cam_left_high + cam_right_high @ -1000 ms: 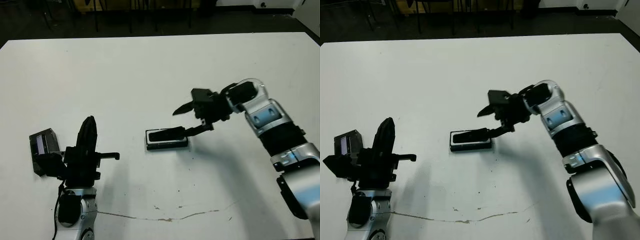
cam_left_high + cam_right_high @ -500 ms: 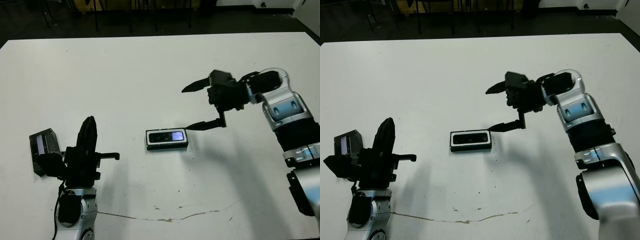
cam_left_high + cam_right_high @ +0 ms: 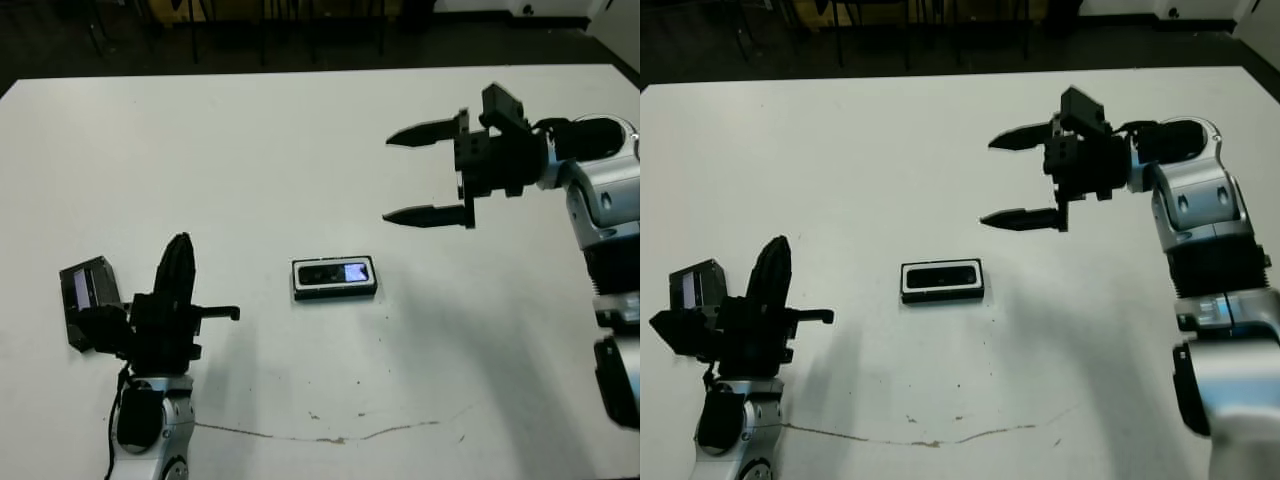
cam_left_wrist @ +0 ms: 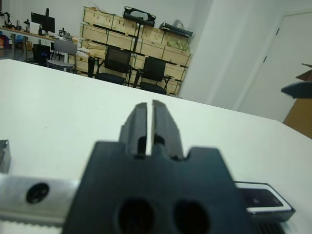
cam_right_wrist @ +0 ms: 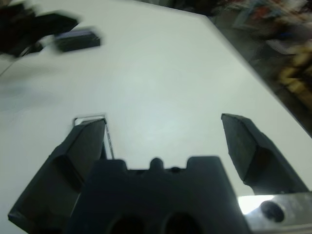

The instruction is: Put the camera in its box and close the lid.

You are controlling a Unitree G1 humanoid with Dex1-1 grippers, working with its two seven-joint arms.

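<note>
The box (image 3: pixel 334 291), black with a white lining, lies near the table's middle. The camera (image 3: pixel 335 272), a slim black bar with a bluish glossy patch, lies flat inside it. My right gripper (image 3: pixel 389 178) hangs open in the air, above and to the right of the box, with nothing between its fingers. The lid (image 3: pixel 86 297), black with a pale strip, sits tilted at the far left, just beside my left gripper's body. My left gripper (image 3: pixel 180 243) points upward, shut and holding nothing. The left wrist view shows its fingers (image 4: pixel 139 122) pressed together and the box (image 4: pixel 265 201) beyond.
A thin brown crack line (image 3: pixel 330 437) runs across the table near the front. Dark floor and chair legs lie beyond the far table edge (image 3: pixel 300 70). Stacked wooden crates (image 4: pixel 131 39) and chairs show in the left wrist view.
My right gripper has lifted off the box and pulled up and to the right, staying open. The camera, tilted a second ago, now lies flat in the box. The left arm stayed put.
</note>
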